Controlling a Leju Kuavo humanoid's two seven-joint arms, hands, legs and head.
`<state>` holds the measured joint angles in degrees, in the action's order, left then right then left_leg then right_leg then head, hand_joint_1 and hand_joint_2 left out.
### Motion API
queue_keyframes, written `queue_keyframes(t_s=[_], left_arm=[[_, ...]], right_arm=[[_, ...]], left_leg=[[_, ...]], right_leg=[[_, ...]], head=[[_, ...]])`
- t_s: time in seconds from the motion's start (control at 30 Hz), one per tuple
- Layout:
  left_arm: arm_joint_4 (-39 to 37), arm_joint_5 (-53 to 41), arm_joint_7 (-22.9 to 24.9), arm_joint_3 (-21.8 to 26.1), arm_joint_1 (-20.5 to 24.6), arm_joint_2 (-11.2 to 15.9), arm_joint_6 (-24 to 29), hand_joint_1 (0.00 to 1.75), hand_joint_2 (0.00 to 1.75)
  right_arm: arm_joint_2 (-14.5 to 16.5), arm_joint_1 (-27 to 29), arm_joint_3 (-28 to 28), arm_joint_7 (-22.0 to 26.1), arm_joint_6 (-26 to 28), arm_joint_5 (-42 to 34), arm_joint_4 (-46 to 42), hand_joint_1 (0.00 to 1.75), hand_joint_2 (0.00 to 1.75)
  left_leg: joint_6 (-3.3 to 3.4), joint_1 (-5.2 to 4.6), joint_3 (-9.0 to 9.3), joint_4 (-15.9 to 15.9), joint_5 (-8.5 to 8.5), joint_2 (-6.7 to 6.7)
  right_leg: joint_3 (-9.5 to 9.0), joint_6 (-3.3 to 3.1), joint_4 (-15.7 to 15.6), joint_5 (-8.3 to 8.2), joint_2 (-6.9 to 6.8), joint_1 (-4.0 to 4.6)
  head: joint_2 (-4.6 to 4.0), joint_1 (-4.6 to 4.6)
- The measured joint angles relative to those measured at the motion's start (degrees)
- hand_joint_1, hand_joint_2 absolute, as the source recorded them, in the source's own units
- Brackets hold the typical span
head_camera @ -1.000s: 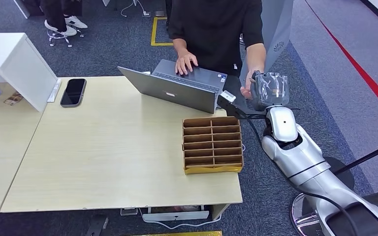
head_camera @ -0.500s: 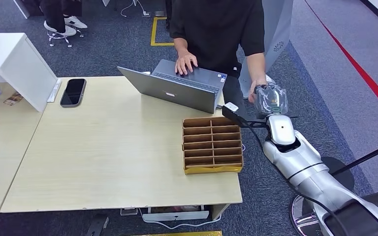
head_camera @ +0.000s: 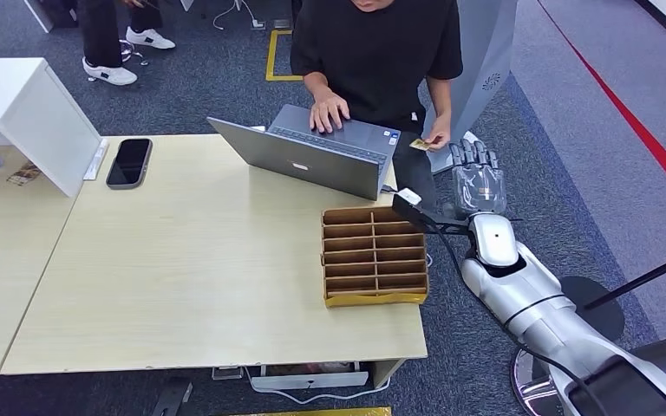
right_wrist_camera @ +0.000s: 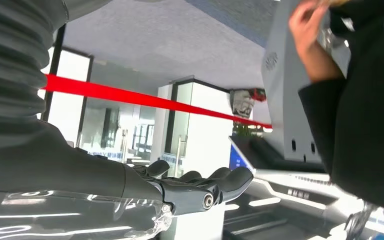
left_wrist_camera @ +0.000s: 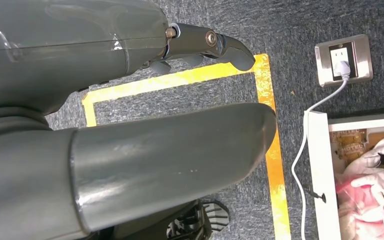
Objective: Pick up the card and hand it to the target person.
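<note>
A small tan card (head_camera: 420, 144) sits between the fingers of the person's hand (head_camera: 438, 136), just past the table's far right corner. My right hand (head_camera: 479, 178) is held out below and to the right of that hand, fingers spread and straight, with nothing in it. In the right wrist view the same hand (right_wrist_camera: 195, 187) is empty, and the person's hand (right_wrist_camera: 310, 35) is raised above it beside a black sleeve. My left hand (left_wrist_camera: 130, 125) hangs over the carpet with its thumb and fingers apart, holding nothing.
A brown cardboard divider box (head_camera: 375, 256) stands on the wooden table (head_camera: 182, 277) near its right edge. The person's other hand rests on an open grey laptop (head_camera: 312, 156). A black phone (head_camera: 129, 161) lies at the far left, beside a white box (head_camera: 26, 113).
The card has passed from my right hand to the person, who has drawn it away. My right hand has opened, turned and dropped lower.
</note>
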<state>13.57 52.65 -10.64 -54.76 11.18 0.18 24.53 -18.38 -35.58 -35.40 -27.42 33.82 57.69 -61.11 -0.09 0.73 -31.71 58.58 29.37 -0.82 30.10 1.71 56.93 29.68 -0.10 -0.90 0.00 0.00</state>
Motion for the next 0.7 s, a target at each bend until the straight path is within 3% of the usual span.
queue_keyframes(t_s=[0.2,0.37,0.7], left_arm=[[-0.11,0.15,-0.42,0.45,-0.48,-0.1,0.11,0.0,0.0],[-0.18,0.15,-0.46,0.66,-0.71,-0.06,0.14,0.0,0.0],[-0.24,0.6,-1.17,1.47,-0.81,0.1,0.37,0.0,0.0]], right_arm=[[1.85,5.82,5.67,3.12,6.08,-0.58,-9.18,0.0,1.75],[7.77,10.91,13.74,12.84,6.18,-2.38,-13.57,0.0,1.75],[16.48,16.57,18.61,26.59,6.18,-10.78,-14.91,0.0,1.75]], left_leg=[[-0.01,0.01,0.06,-0.04,0.0,0.03],[-0.02,0.0,0.0,-0.01,0.02,0.11],[-0.03,0.02,-0.01,-0.02,0.01,0.09]], right_leg=[[-0.05,-0.03,-0.05,0.0,0.02,0.01],[0.05,-0.03,0.04,0.0,0.1,0.0],[0.05,-0.02,0.04,-0.01,0.1,0.03]], head=[[0.0,0.0],[0.0,0.0],[0.0,0.0]])
